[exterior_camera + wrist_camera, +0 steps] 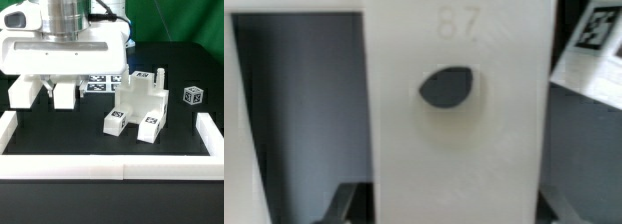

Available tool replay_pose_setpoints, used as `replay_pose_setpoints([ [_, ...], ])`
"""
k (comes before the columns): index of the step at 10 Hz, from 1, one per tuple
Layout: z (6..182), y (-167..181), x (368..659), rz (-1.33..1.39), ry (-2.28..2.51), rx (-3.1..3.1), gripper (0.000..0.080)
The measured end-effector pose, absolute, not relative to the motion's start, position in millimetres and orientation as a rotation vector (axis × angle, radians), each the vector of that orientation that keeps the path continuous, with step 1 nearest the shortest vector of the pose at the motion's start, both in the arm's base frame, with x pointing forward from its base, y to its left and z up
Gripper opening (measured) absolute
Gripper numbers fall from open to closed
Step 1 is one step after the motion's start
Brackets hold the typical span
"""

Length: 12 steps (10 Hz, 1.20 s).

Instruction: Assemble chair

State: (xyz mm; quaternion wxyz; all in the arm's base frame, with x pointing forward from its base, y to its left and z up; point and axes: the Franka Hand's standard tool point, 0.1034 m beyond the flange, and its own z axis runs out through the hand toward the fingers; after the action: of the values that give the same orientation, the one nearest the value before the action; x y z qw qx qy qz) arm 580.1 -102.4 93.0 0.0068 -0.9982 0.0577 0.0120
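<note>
My gripper hangs low over the table at the exterior view's left, shut on a white chair bar. One leg of the piece is between the dark fingers, the other to their left. In the wrist view that bar fills the middle of the picture, with a dark round hole in it and a raised number. The dark fingers press on its sides, and the gripper is closed across its width. A partly joined white chair piece with tags stands on the table to the exterior view's right of the gripper.
A small white tagged block sits at the far right. The marker board lies flat behind the gripper, and one of its tags shows in the wrist view. White border rails run along the front and both sides.
</note>
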Motion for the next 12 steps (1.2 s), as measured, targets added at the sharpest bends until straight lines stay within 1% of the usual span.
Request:
replay_pose_setpoints([
  [2, 109.3, -85.4, 568.0, 0.061, 0.286, -3.093, 0.0288],
  [3, 116.8, -78.4, 567.4, 0.072, 0.344, -3.079, 0.0288],
  [4, 119.4, -72.3, 569.2, 0.067, 0.377, -3.075, 0.0288],
  [6, 114.7, -75.2, 567.2, 0.078, 0.357, -3.079, 0.0288],
  [9, 113.1, -72.6, 566.9, 0.089, 0.685, -3.027, 0.0288],
  [10, 116.8, -63.8, 567.3, 0.089, 0.765, -3.008, 0.0288],
  [12, 128.7, -33.5, 566.8, 0.079, 0.811, -2.987, 0.0288],
])
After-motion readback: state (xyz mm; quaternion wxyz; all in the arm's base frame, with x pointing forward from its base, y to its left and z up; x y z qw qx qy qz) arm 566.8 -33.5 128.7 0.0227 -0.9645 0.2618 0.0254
